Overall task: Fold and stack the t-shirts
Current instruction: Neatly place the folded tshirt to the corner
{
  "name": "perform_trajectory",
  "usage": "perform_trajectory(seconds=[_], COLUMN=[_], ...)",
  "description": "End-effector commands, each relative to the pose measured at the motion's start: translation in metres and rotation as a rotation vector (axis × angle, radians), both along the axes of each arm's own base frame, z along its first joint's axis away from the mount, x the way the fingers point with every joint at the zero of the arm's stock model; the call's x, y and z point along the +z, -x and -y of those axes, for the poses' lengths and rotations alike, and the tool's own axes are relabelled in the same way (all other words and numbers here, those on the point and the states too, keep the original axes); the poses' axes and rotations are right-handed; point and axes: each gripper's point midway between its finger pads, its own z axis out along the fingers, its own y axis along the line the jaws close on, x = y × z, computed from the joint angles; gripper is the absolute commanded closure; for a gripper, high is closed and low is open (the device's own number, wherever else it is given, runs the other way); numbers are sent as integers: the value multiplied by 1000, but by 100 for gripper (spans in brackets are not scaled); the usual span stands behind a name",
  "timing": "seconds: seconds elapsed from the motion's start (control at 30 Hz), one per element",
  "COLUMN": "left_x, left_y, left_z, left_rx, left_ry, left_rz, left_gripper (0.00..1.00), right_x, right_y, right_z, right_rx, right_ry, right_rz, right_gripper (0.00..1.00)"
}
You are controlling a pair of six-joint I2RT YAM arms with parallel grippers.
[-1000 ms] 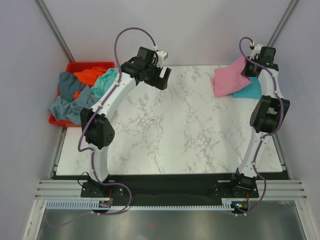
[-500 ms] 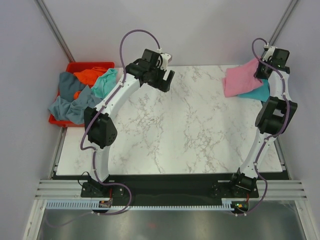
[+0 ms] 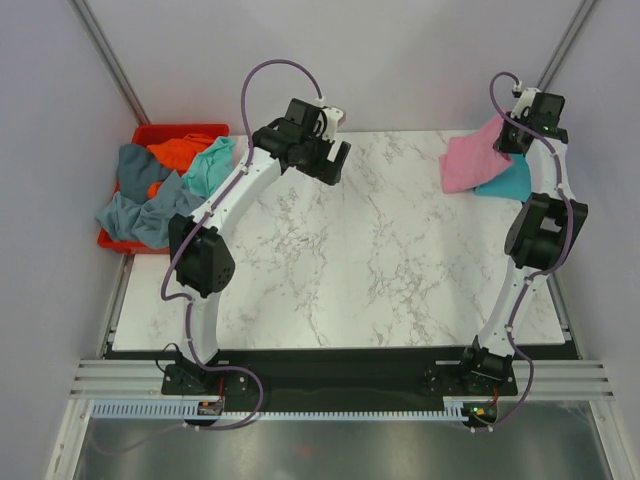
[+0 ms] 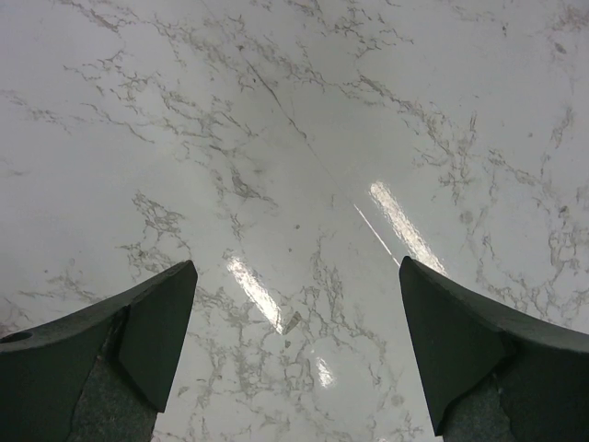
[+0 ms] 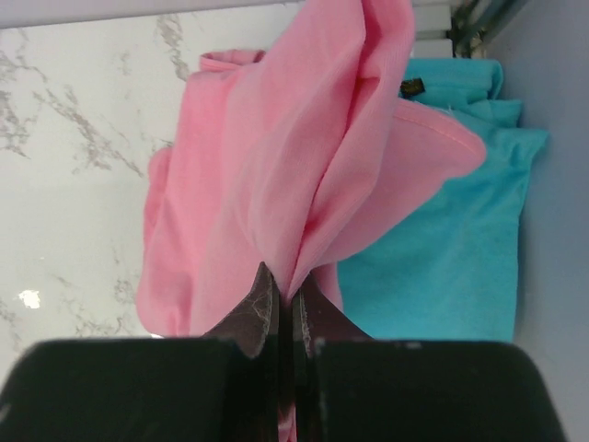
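Pinching the pink t-shirt (image 5: 276,166), right hand (image 5: 285,299), grip plain only wrist-side.

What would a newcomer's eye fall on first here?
The pink t-shirt, pinched up by the right end effector at the far right corner of the table, over the teal t-shirt. Next, the red bin off the far left edge, heaped with crumpled shirts. The left end effector hangs open above bare marble.

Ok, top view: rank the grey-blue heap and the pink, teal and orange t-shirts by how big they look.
1. grey-blue heap
2. pink t-shirt
3. teal t-shirt and orange t-shirt: similar visible patches, both partly covered, so unranked.
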Motion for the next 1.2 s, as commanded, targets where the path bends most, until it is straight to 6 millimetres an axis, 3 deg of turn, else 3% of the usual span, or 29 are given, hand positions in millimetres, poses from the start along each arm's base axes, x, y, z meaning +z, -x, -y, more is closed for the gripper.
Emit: perform_trajectory(seconds=[0.0, 0.13, 0.3, 0.53, 0.63, 0.93, 1.03, 1.17], left_x=[22, 26, 25, 24, 24, 21, 20, 18], left_y=[-7, -6, -5, -4, -4, -4, -4, -2], left_z=[4, 5, 5, 8, 9, 11, 11, 15], left_rx=[-7, -8, -8, -13, -16, -16, -16, -24], left_ry=[9, 11, 14, 23, 26, 20, 18, 5], left_rz=[70, 78, 74, 67, 67, 65, 63, 66], left_gripper=[1, 1, 1, 1, 1, 1, 1, 1], right_x=[89, 104, 109, 113, 105, 42, 23, 11], right_y=[-15, -12, -6, 5, 8, 32, 35, 36], right_z=[-26, -12, -1, 34, 48, 98, 106, 116], right_rx=[60, 26, 0, -75, -106, -217, -234, -283], right_ry=[49, 87, 91, 108, 111, 126, 127, 147], right_rz=[189, 212, 216, 220, 207, 74, 37, 15], right_gripper=[100, 100, 100, 100, 100, 100, 100, 100])
